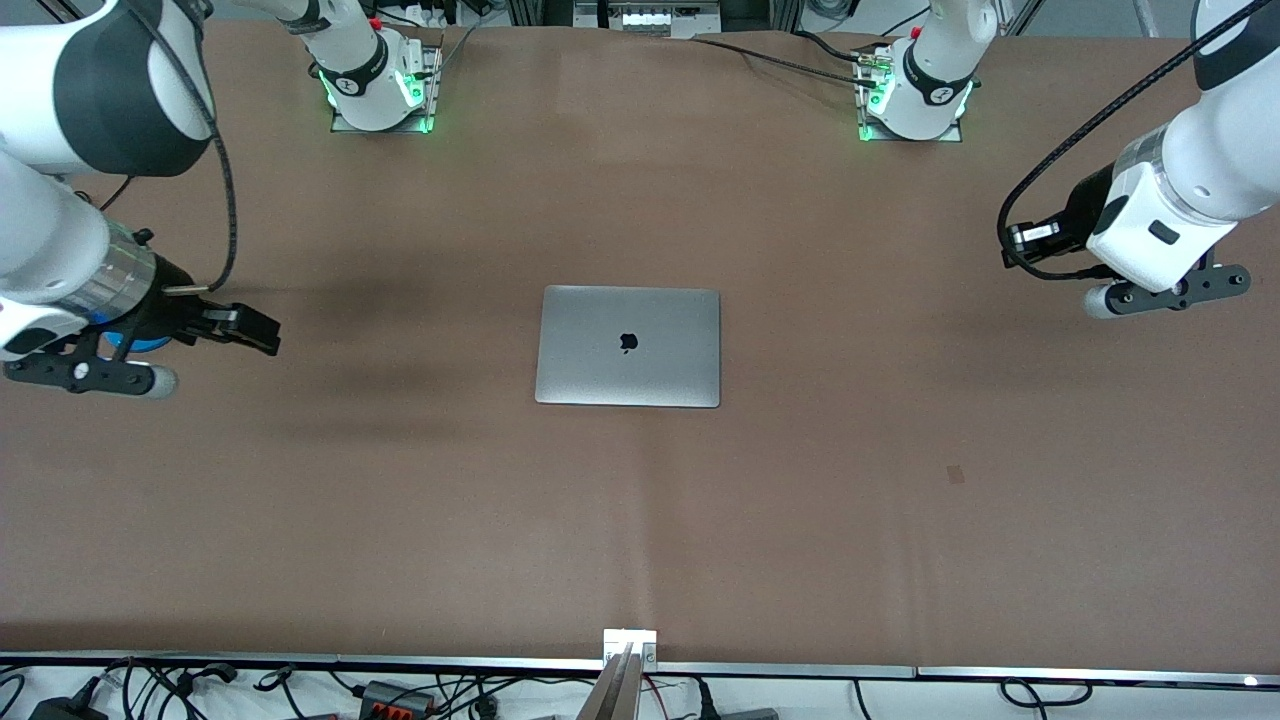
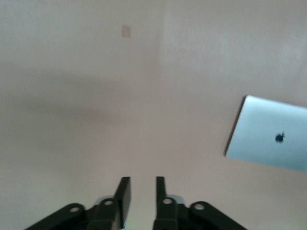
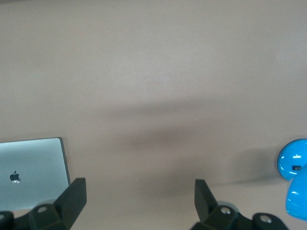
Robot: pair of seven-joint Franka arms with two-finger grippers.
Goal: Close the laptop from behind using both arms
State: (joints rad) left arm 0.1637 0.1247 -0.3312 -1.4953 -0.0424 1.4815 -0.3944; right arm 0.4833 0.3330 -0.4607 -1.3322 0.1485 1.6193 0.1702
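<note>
We see the laptop lying flat mid-surface w/ its lid down, apple logo facing up, no keyboard or screen showing, so by our read the closing itself looks done and what's in hand is the tail end: both arms clear of it, still moving. Our right hand hangs over bare surface toward the right arm's end, well apart from the laptop; in the right wrist view its fingers stand spread wide w/ nothing between them, and the laptop's corner shows off to one side. Something bright blue sits at that view's edge; can't tell exactly what. Our left hand hangs over the surface toward the left arm's end, also well apart from the laptop; the left wrist view shows its fingers drawn near each other w/ a slim gap left, holding nothing, so we'd call it parted narrowly, not clamped. A small darker mark sits on the surface nearer the front camera than the left hand. Next move, as we judge it: little more than a check that the lid sits flush all round. If it's sprung up at an edge, we'd bring both hands in from the hinge side, toward the bases, and press down evenly on the lid, gently, since thin metal can dent or skid on this smooth surface.
</note>
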